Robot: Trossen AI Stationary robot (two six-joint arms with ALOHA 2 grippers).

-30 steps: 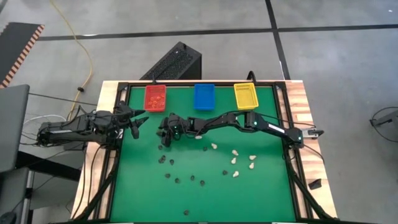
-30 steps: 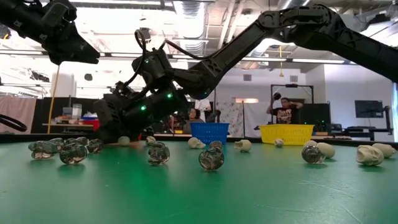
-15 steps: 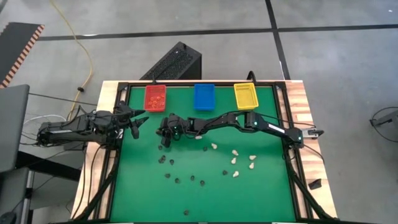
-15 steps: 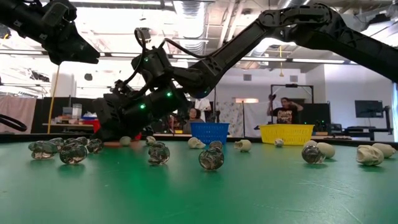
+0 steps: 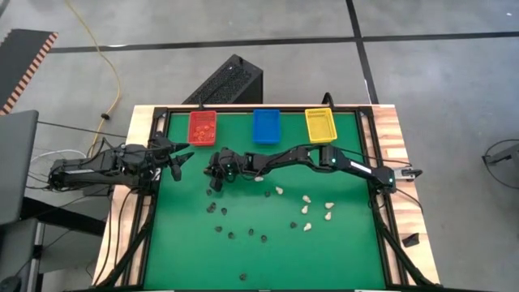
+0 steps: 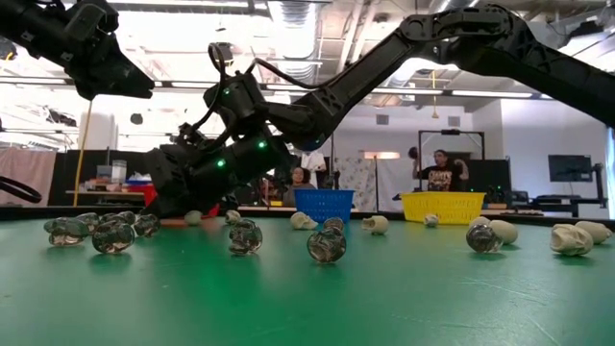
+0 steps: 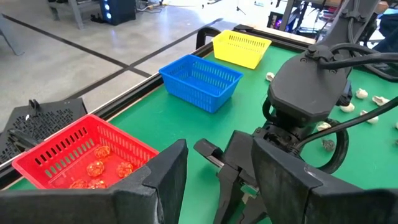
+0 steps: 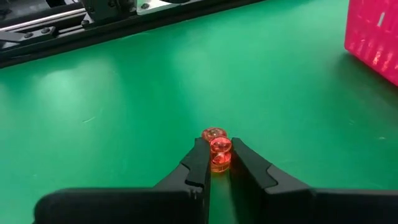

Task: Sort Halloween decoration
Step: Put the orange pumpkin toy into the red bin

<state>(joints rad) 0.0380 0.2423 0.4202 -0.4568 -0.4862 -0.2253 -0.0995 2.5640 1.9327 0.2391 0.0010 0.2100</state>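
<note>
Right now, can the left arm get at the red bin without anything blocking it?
Probably yes. The left gripper hovers open just beside the red bin, with bare green mat between them. The right gripper, shut on an orange trinket, sits nearby on the mat but not in that path.

Green table (image 5: 340,243) bears three bins (image 5: 267,126) and scattered trinkets (image 5: 306,212).

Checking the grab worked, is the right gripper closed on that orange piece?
Shut: right gripper fingers pinch the orange trinket between them.

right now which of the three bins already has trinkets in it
The red bin: orange trinkets lie on its floor, while the blue bin and yellow bin show nothing inside.
</note>
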